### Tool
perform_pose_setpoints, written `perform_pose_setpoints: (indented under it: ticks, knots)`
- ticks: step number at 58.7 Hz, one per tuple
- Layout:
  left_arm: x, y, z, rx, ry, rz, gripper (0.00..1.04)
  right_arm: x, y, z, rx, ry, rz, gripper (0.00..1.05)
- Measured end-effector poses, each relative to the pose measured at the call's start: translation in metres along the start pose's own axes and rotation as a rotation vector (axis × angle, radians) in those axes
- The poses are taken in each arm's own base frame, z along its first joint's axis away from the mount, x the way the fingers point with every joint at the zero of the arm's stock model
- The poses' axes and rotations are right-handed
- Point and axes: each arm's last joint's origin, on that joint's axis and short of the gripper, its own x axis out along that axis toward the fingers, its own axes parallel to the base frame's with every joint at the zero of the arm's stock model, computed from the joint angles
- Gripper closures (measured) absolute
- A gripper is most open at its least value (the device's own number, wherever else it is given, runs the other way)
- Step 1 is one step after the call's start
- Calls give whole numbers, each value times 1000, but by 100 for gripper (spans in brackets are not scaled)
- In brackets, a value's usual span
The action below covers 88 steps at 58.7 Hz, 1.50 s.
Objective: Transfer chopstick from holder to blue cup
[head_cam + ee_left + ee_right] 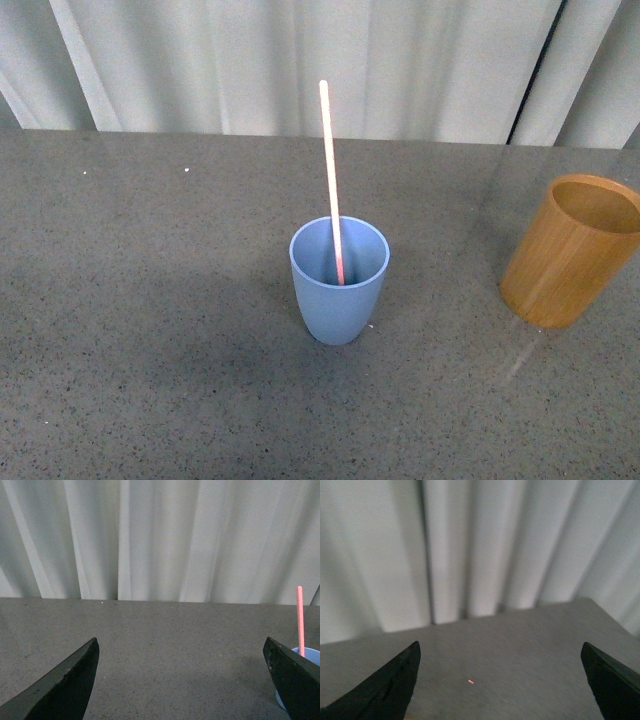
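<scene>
- The chopstick [332, 180] already stands in the blue cup [339, 290], leaning on its rim; the holder [570, 250] looks empty.
- Left hand [182, 680] spread wide, holding nothing, cup beside one finger.
- Right hand [502, 680] likewise wide and empty above the bare counter [510, 650].
- Nothing apparently left to do.

The light blue plastic tumbler [339, 285] looks smooth and matt, with no shine on its sides; the thin pink-red stick [331, 180] seems plain and dull, its finish too fine to judge; the orange-brown cylindrical cup [571, 250] shows a wood-grain surface with a soft sheen; the grey speckled tabletop [150, 330] looks stone-like and faintly reflective; the pale pleated curtain [300, 60] appears to be matt cloth; the black gripper fingers [65, 685] look like matt plastic.
</scene>
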Motion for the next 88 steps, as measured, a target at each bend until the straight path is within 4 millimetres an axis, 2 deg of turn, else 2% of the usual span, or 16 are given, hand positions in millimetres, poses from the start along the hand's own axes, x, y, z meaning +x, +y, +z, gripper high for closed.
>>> perform_pose_setpoints:
  ticks: [3, 8, 14, 27, 45, 65, 88]
  knots:
    - [0, 0, 0, 0, 0, 3, 7, -7, -1, -5, 7, -37, 80, 29]
    - [0, 0, 0, 0, 0, 2, 7, -26, -8, -19, 7, -59, 164, 49]
    - [0, 0, 0, 0, 0, 2, 7, -39, -17, -29, 9, -57, 130, 67]
    - [0, 0, 0, 0, 0, 1, 7, -65, -21, -44, 9, -57, 132, 104]
    - [0, 0, 0, 0, 0, 1, 7, -92, -25, -59, 9, -53, 132, 104]
    - [0, 0, 0, 0, 0, 1, 7, -111, -27, -72, 10, -69, 132, 104]
    - [0, 0, 0, 0, 0, 0, 7, -126, -29, -69, 11, -79, 131, 104]
